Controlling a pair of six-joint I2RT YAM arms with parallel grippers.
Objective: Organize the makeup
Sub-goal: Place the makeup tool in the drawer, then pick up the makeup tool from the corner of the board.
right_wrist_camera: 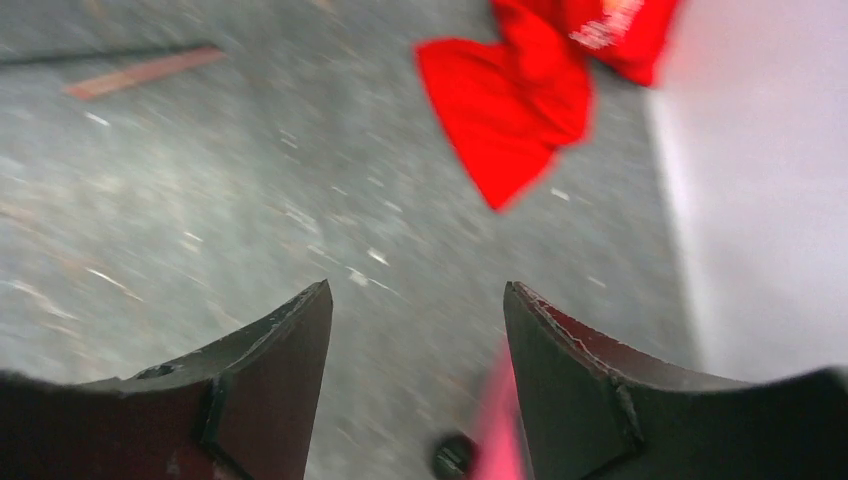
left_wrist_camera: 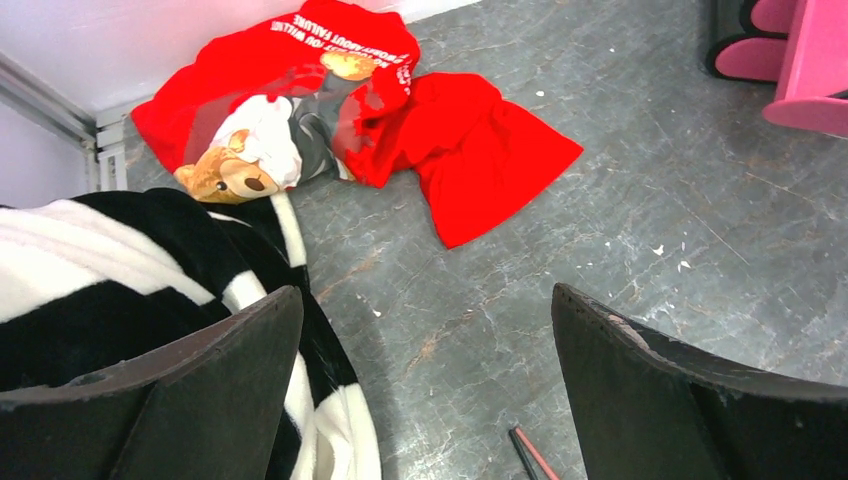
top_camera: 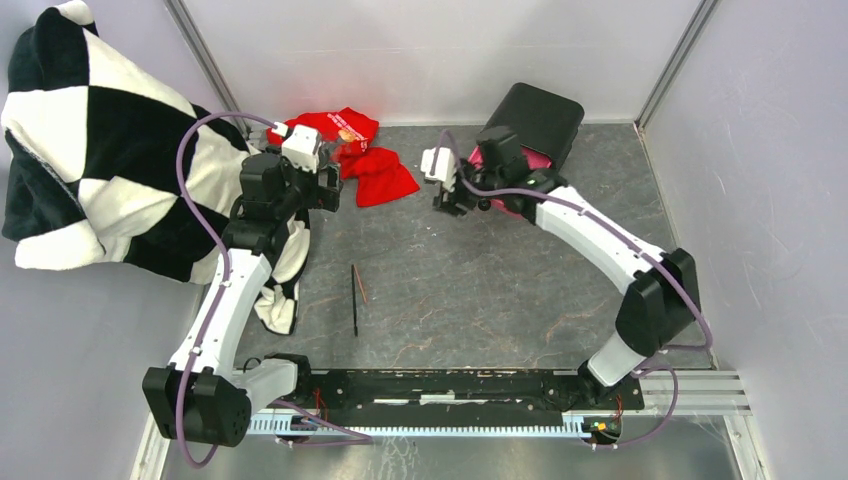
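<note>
Two thin pencils, one black [top_camera: 355, 300] and one brown [top_camera: 361, 285], lie side by side on the grey table in the middle; their tips show in the left wrist view [left_wrist_camera: 530, 458] and, blurred, in the right wrist view [right_wrist_camera: 140, 70]. My left gripper [top_camera: 328, 185] is open and empty, raised near the red cloth [top_camera: 365, 155]. My right gripper [top_camera: 448, 190] is open and empty, just left of the black box with pink drawers [top_camera: 530, 130]. The puffs, pink stick, packet and card are out of view.
A black-and-white checked blanket [top_camera: 90, 150] covers the left side and hangs under the left arm. The red cloth with a bear print [left_wrist_camera: 300, 130] lies at the back. Pink drawers [left_wrist_camera: 800, 60] stand open at the right. Walls enclose the table.
</note>
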